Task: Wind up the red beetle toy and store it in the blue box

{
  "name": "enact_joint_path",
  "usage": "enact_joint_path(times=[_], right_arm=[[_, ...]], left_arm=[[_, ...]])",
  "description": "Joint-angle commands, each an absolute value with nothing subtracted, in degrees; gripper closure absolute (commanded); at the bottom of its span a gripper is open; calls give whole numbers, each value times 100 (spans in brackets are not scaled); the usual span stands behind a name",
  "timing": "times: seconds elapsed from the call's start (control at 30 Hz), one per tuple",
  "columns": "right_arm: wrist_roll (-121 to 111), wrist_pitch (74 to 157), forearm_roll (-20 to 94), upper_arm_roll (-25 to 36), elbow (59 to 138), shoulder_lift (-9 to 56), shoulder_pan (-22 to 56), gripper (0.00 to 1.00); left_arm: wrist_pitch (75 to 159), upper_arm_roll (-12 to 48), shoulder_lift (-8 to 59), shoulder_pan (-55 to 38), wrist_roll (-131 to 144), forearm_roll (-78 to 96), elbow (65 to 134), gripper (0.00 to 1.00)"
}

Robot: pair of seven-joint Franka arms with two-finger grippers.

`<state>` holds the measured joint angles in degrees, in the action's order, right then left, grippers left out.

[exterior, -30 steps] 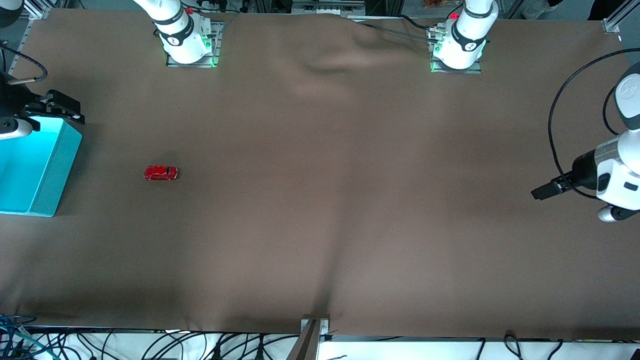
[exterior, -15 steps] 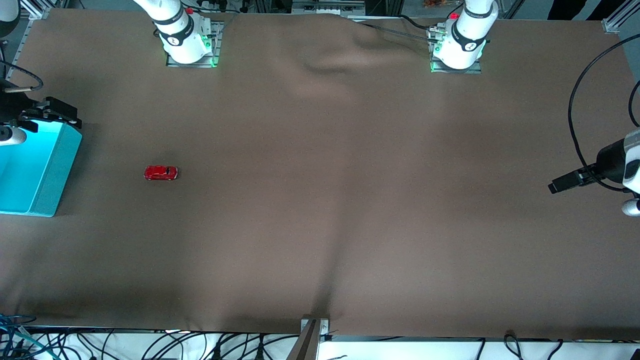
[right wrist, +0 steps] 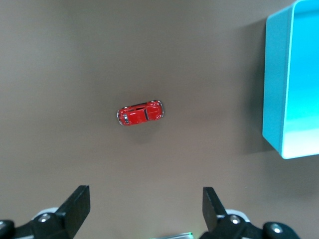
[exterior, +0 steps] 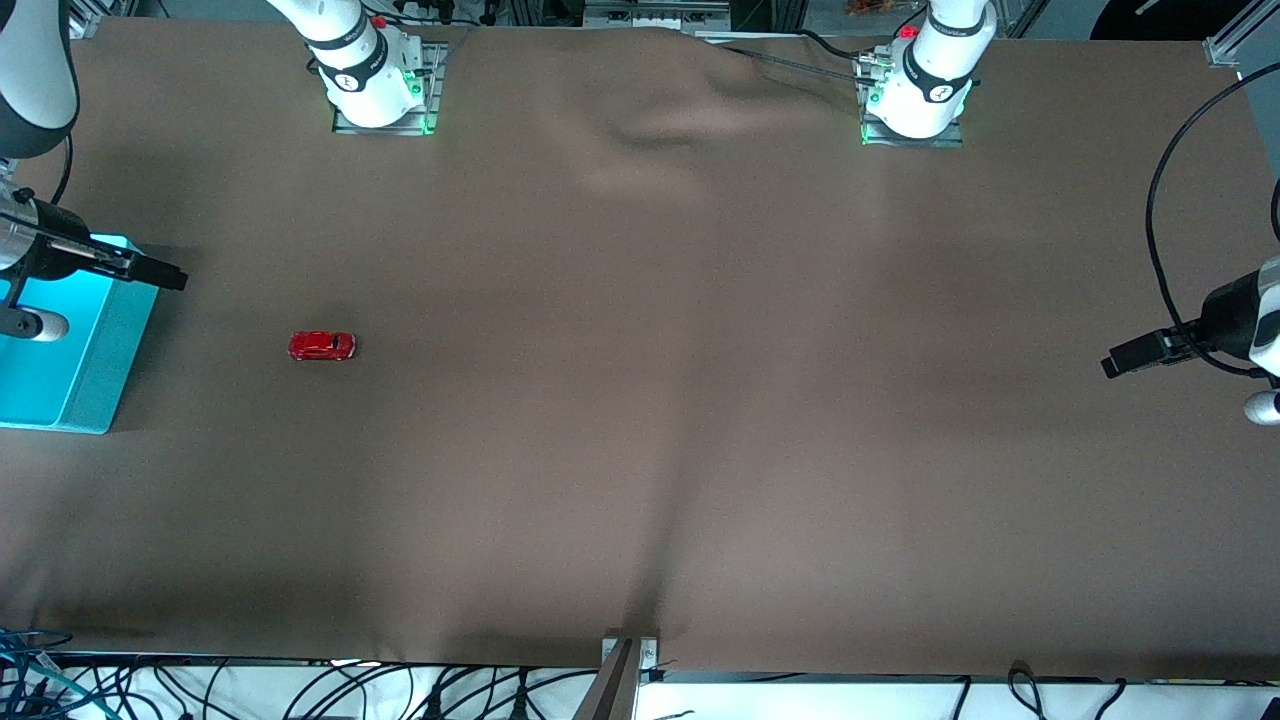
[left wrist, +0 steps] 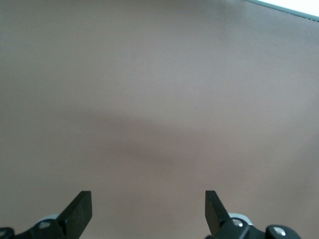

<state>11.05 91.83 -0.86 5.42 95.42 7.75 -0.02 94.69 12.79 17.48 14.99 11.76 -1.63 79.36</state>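
The red beetle toy [exterior: 321, 346] [right wrist: 140, 113] stands on its wheels on the brown table cloth, toward the right arm's end. The blue box [exterior: 96, 358] [right wrist: 277, 84] sits at that end of the table, a short way from the toy, its bright cyan inside showing nothing in it. My right gripper [exterior: 152, 272] [right wrist: 145, 194] hangs open and empty over the box's corner that lies nearest the toy. My left gripper [exterior: 1122, 362] [left wrist: 148, 196] is open and empty above bare cloth at the left arm's end.
Both arm bases [exterior: 375, 85] [exterior: 915, 95] stand along the table edge farthest from the camera. The cloth is rumpled [exterior: 660, 125] between them. Cables hang below the near edge [exterior: 300, 690].
My right gripper has swung round over the box's corner and now points toward the toy. My left gripper has drawn back toward its end of the table. The toy has not moved.
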Motion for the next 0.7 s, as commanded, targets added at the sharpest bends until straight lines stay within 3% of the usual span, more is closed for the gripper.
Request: enact_joint_path(times=[0.0,0.67], right_arm=[[1757,9501,-167,545,10072,536,-9,0],[4886,10915,-272,519,11522,439,492,0]], left_arm=[[9343,1283,1679,1556,976,-185,7893,0],[9343,1283,1679,1564,976,-167,7901,0]])
